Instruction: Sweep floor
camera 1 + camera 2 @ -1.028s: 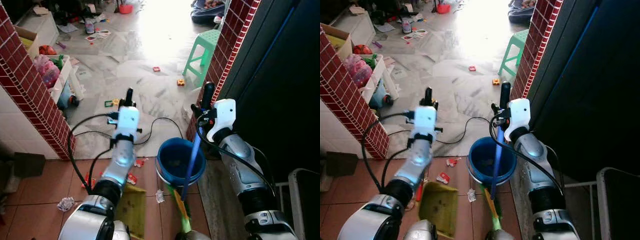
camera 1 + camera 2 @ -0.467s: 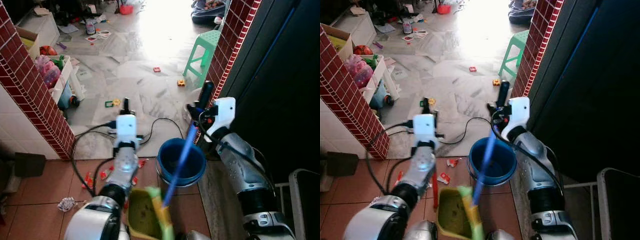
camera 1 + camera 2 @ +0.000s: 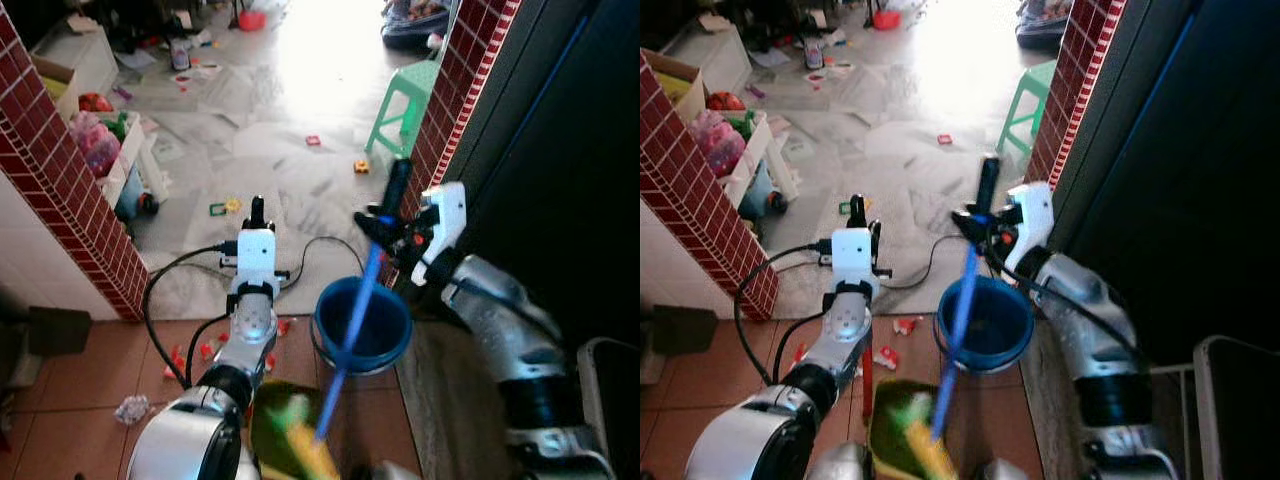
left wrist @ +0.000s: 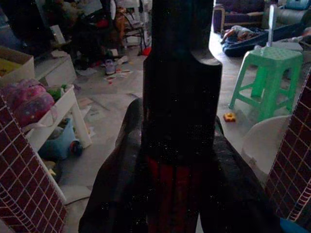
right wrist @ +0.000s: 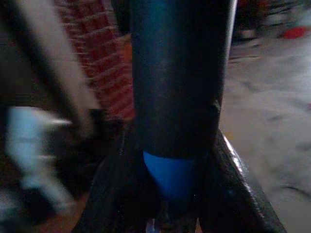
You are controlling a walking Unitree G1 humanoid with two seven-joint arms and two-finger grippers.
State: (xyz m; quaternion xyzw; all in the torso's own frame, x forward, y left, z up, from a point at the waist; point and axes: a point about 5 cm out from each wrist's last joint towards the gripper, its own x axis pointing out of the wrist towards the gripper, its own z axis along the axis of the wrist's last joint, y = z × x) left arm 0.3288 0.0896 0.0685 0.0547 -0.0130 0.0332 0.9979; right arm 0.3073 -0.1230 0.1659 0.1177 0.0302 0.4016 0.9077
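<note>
Terracotta tiles underfoot give way to a pale marble floor [image 3: 300,130] strewn with toys, with brick pillars either side of the opening. Scraps of litter [image 3: 130,408] lie on the tiles at the left, which is presumably why the tools are out. The left hand [image 3: 257,210] is clamped on a red handle [image 3: 867,375] that runs down to the dustpan [image 3: 890,440], held low and near the floor to catch what is swept in. A blue bucket [image 3: 362,322] stands just right of the pan (likely for emptying it). The right hand [image 3: 392,205] grips the broom [image 3: 350,330] near the top of its blue stick, slanting it down-left so the blurred yellow-green bristles meet the pan's mouth.
</note>
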